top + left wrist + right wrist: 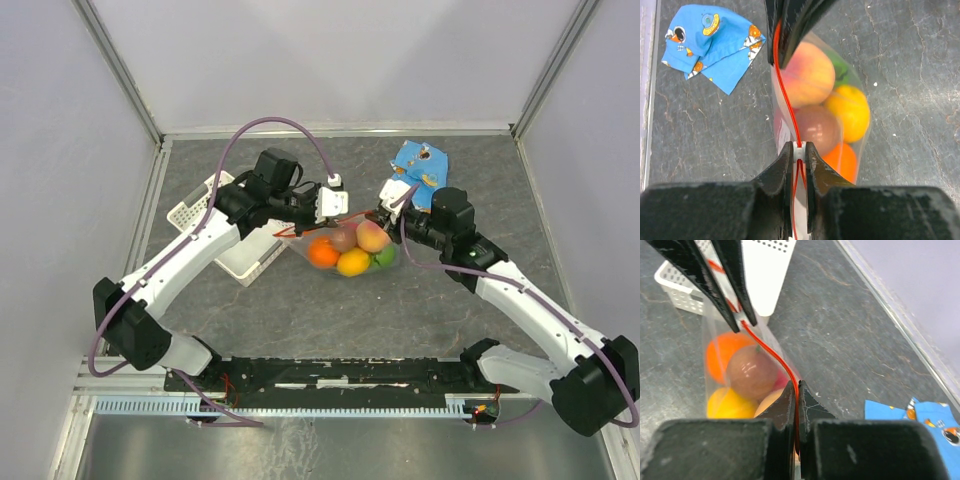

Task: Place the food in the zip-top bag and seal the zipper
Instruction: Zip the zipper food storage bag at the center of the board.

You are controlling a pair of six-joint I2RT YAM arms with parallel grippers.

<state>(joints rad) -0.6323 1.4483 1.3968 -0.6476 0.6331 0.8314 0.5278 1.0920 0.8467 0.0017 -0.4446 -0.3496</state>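
The clear zip-top bag (350, 250) hangs between my two grippers with the food inside: peach (807, 72), brown-pink (815, 127), yellow-orange (850, 110), orange (842, 160) and green (842, 70) fruits. The red-orange zipper (785, 95) runs along the bag's top edge from one gripper to the other. My left gripper (799, 147) is shut on the zipper at its white slider, at the bag's left end (338, 213). My right gripper (796, 385) is shut on the zipper (770, 347) at the right end (380, 212).
A white lattice basket (215, 235) lies left of the bag, under the left arm. A blue printed cloth lies behind the right gripper near the back wall. Grey walls close in the table on three sides.
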